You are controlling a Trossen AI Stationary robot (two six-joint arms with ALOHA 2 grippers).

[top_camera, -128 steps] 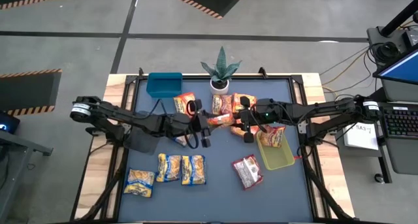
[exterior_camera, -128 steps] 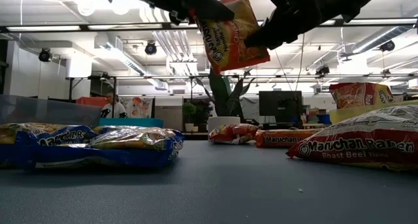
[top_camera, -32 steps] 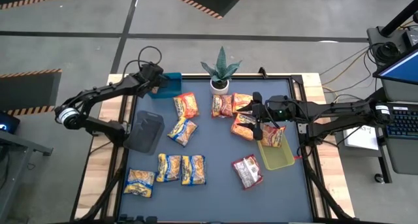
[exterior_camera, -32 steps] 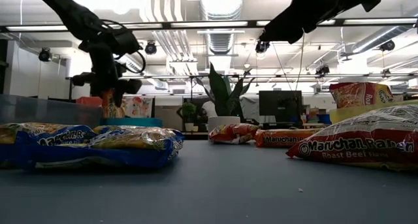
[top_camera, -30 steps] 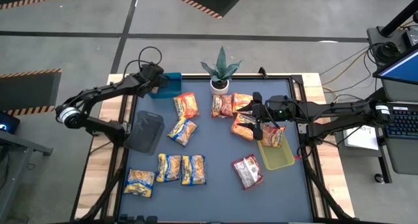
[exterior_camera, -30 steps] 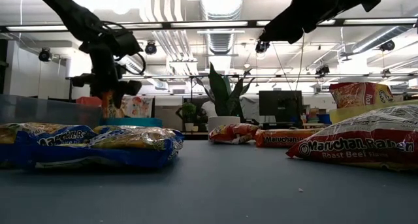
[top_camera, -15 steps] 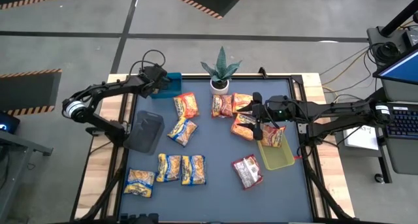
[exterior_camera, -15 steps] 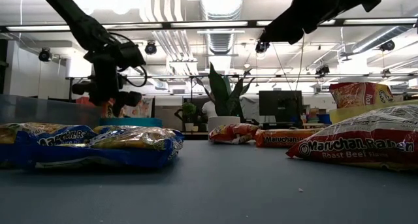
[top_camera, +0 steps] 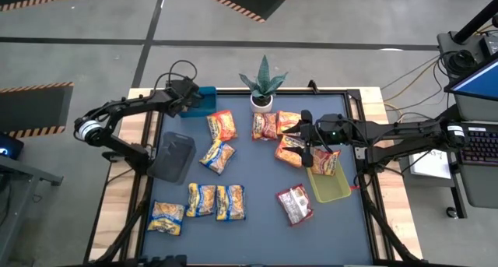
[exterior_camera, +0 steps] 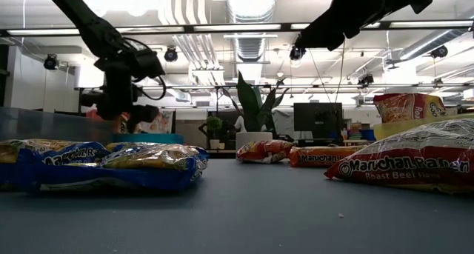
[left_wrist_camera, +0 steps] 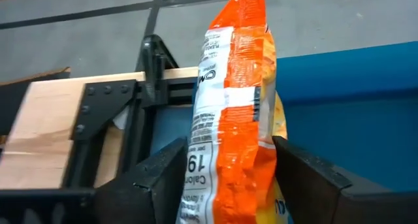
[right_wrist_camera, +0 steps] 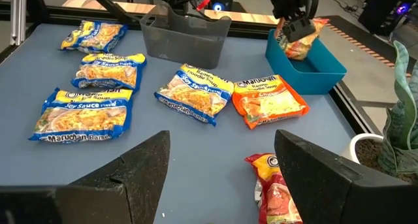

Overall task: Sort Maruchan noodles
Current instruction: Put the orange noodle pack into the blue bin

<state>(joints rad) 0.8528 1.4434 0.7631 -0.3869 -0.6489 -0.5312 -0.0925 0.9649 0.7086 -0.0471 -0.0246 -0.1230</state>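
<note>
Overhead, the counter (top_camera: 257, 220) is a dark blue-grey mat framed in pale wood, strewn with flat, crinkly rectangular noodle packets. The left arm reaches across the far left corner, its claw (top_camera: 189, 98) poised over the blue bin (top_camera: 204, 96), a rigid plastic tub. An orange packet (left_wrist_camera: 235, 113) stands on end between the two dark fingers (left_wrist_camera: 153, 181), its long axis upright and its lower end dipping into the bin; the jaws stand wide on either side, and whether they grip it cannot be told. The right arm stretches in from the right, its claw (top_camera: 305, 135) hovering open and empty above the orange packets (top_camera: 289, 149) at the counter's middle right, just beside the yellow-green bin (top_camera: 331, 185), on whose far rim one orange packet leans. Two yellow-and-blue packets (top_camera: 216, 201) lie flat side by side at near left, a third (top_camera: 166, 217) just left of them and a fourth (top_camera: 216, 155) tilted farther in. A red-and-white packet (top_camera: 295, 204) lies near the yellow-green bin. A smooth grey tub (top_camera: 173, 155) sits at the left edge. A potted plant (top_camera: 263, 86) with stiff pointed leaves stands at far centre.
</note>
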